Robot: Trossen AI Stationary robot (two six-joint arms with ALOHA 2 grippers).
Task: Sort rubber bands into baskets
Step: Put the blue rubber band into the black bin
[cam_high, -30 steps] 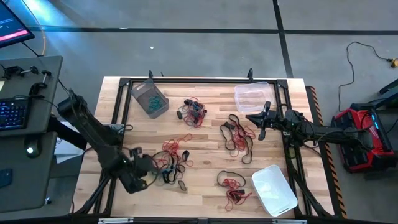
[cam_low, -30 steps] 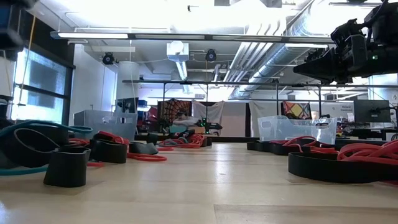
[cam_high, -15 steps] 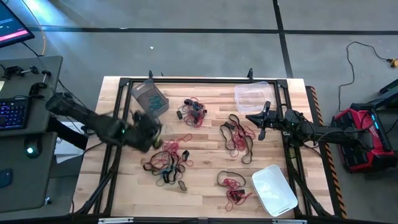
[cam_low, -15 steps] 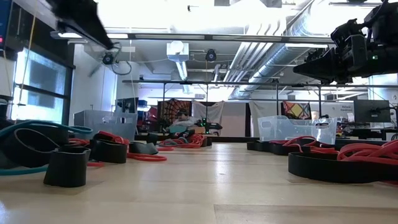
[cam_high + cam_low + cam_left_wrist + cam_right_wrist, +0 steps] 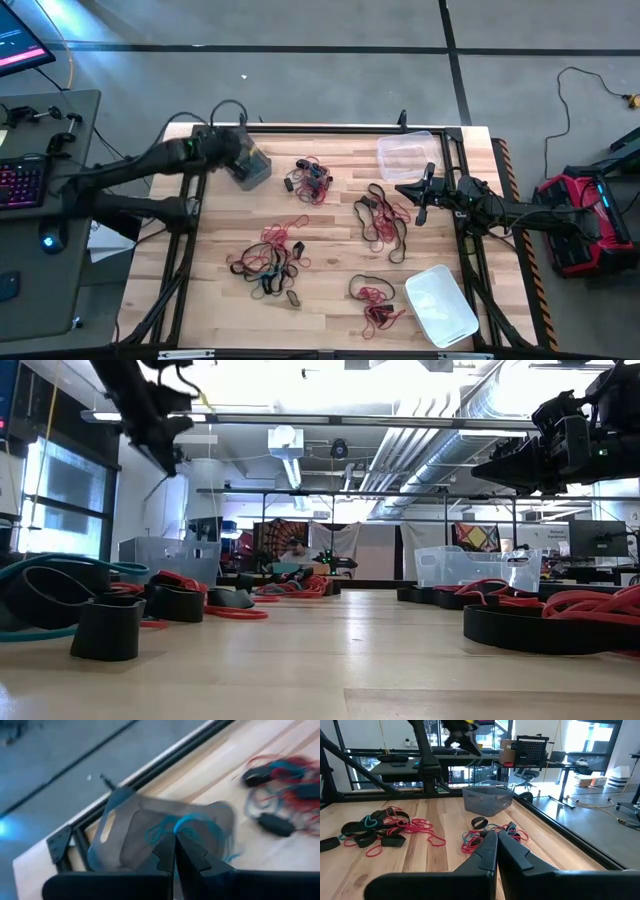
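The left gripper (image 5: 240,147) hangs over the grey basket (image 5: 243,160) at the table's ten o'clock, jaws pressed together; motion blur hides whether a teal band (image 5: 186,823) is pinched. Rubber bands (image 5: 268,262) litter the centre. At three o'clock the right gripper (image 5: 420,208) waits, jaws together and empty.

- The left gripper (image 5: 243,148) is hovering over the basket (image 5: 247,163) at the table's (image 5: 330,260) far left corner; rubber bands are lying in that basket.
- A second basket (image 5: 403,155) is sitting at the far right, a third (image 5: 441,305) at the near right corner.
- Piles of rubber bands (image 5: 270,262) are lying between them.
- The right gripper (image 5: 419,197) is hanging by the right edge, just beside the second basket.
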